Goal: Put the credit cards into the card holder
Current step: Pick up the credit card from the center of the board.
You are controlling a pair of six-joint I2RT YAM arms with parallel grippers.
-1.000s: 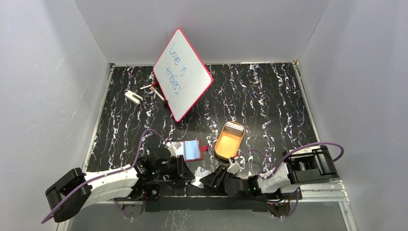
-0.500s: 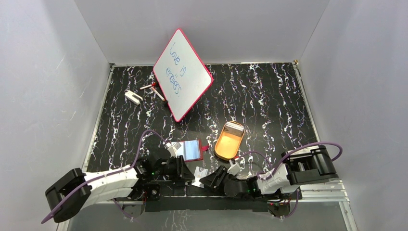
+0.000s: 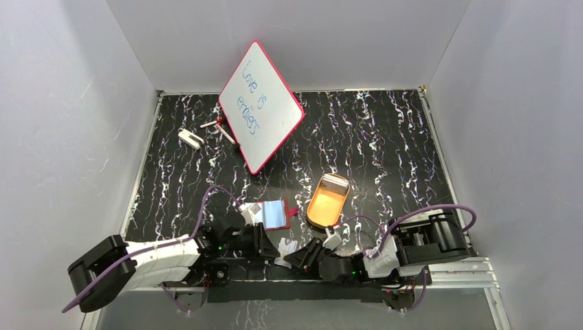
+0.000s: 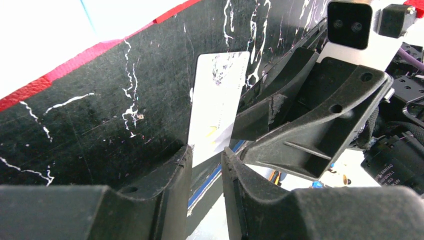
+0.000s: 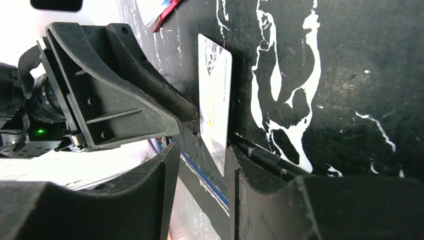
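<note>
1. Credit card point(image 4: 217, 100) lies at the near edge of the surface point(image 3: 385, 137). Its end sits in the narrow gap of the left gripper point(image 4: 206, 152); whether those fingers press it I cannot tell.
2. Right gripper point(image 5: 201, 147) faces the left one closely across the card, jaws apart, with clear room on one side of the card.
3. Card holder point(image 3: 275, 214) lies open just beyond the left gripper, apart from the card.
4. Orange tray point(image 3: 327, 199) sits just beyond the right gripper; whiteboard point(image 3: 261, 106) stands well beyond both.
5. Surface edge runs right beneath both grippers; bare surface spreads beyond the tray.
</note>
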